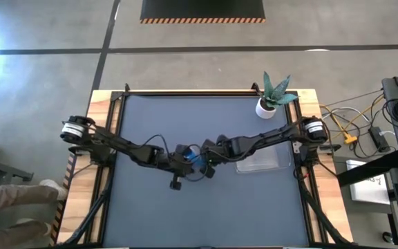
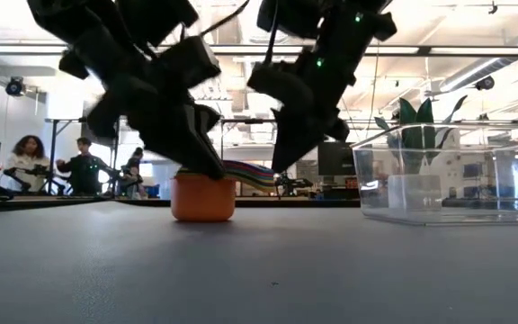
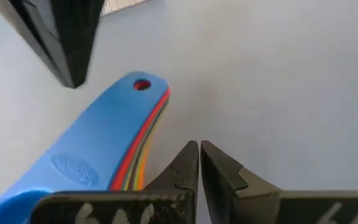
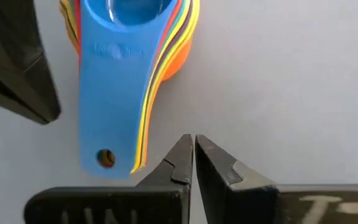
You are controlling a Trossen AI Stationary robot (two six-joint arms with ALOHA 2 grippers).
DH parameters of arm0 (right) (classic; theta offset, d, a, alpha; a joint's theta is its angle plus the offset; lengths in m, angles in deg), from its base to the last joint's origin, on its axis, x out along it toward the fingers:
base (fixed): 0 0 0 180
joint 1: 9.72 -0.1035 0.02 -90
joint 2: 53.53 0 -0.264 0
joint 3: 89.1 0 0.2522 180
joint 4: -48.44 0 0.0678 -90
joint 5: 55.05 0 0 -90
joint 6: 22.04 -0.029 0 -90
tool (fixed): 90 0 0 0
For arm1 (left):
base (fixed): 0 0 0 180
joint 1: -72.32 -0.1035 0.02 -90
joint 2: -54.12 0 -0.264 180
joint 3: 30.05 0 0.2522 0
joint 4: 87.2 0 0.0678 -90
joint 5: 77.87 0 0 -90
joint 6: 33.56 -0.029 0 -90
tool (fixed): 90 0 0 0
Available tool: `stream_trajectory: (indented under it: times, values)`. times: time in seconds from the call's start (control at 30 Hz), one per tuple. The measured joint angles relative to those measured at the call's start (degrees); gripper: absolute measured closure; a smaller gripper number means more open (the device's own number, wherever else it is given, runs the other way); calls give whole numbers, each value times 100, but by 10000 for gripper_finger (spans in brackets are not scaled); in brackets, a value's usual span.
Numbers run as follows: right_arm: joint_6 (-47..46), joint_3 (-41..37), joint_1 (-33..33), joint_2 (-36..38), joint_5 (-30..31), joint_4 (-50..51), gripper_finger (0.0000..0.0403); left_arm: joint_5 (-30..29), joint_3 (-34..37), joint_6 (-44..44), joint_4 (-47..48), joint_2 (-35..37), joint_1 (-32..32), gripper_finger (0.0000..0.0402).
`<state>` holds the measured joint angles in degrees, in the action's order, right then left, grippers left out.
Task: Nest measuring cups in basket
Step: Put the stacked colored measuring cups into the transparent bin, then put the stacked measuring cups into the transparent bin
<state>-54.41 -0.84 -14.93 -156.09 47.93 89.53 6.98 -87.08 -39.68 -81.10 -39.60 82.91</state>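
Note:
The measuring cups (image 4: 129,68) are nested in one stack with blue on top. The orange bottom cup (image 2: 203,199) stands on the table at mid-table (image 1: 192,158). The stacked handles (image 3: 120,140) fan out level above the table. My left gripper (image 3: 199,149) is shut, with its tips next to the handles' long edge. My right gripper (image 4: 193,143) is also shut and sits by the handles' free end. In the low view, the left gripper (image 2: 216,167) hangs over the stack and the right gripper (image 2: 281,164) is beside it. The clear basket (image 1: 262,160) rests on the table to the stack's right. My left gripper is shut beside the edge of the stacked handles (image 3: 143,168), slanting down from above. I cannot tell whether its finger touches them. My right gripper is shut close to the handles' free end (image 4: 138,163), also slanting down. I cannot tell whether it touches them either.
A white plant pot (image 1: 266,107) with a green plant stands near the table's far right corner, behind the basket (image 2: 448,175). Bare grey table surface lies toward the near edge. People sit in the room beyond the table (image 2: 27,162).

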Motion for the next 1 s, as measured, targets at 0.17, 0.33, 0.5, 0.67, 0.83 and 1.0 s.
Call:
stream_trajectory:
  times: [0.17, 0.33, 0.5, 0.67, 0.83, 1.0]
  values:
    - [28, 0, 46, 380, 12, -17, 394, 232, 0, 217, 302, 735, 151, 401]
    - [224, 1, 50, 761, 13, -185, 382, 205, 26, 98, 562, 1774, 305, 401]
    - [538, 323, -47, 753, -306, -234, 323, -89, 26, -239, 587, 2917, 318, 401]
    - [948, 783, -237, 446, -358, -84, 228, -505, 28, -410, 561, 3812, 308, 402]
    - [865, 1235, -231, 89, -241, 484, 138, -635, 154, -443, 366, 4359, 308, 401]
    - [598, 1551, -212, -298, -250, 971, 75, -635, 717, -535, -269, 4716, 308, 402]
